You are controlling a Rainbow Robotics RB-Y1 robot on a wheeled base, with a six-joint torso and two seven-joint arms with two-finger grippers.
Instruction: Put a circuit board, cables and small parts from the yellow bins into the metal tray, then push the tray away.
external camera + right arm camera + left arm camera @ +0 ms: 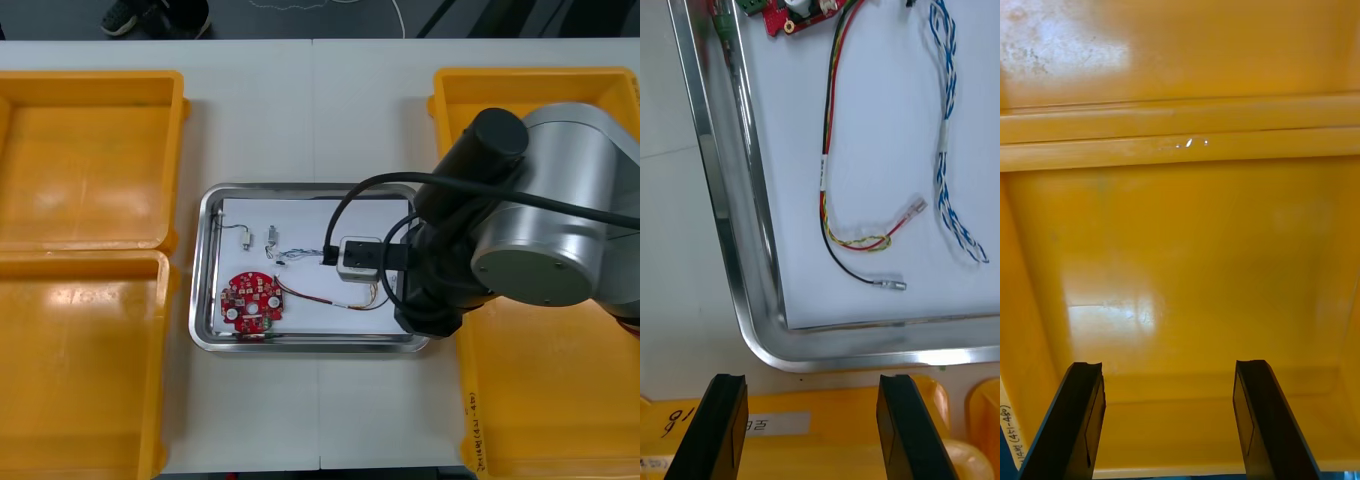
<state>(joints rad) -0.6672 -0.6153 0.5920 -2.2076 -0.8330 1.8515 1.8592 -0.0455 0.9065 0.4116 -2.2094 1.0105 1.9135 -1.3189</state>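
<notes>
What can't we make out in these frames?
Front view: right arm hides the tray's right rim and much of the right yellow bins.
Front view: small metal parts too small to identify.
Right wrist view: circuit board cut by the edge, past the open right gripper.
Left wrist view: which yellow bin the open left gripper faces.

Tray (210, 300) at table (370, 120) ctr, btwn L bins (90, 160) & R bins (560, 420). In tray: circuit board (250, 303) near-L; small metal parts (246, 237) far-L; twisted cable (300, 252) ctr; second cable (330, 300) R of board. R gripper (812, 386) at tray's near-R corner.
</notes>
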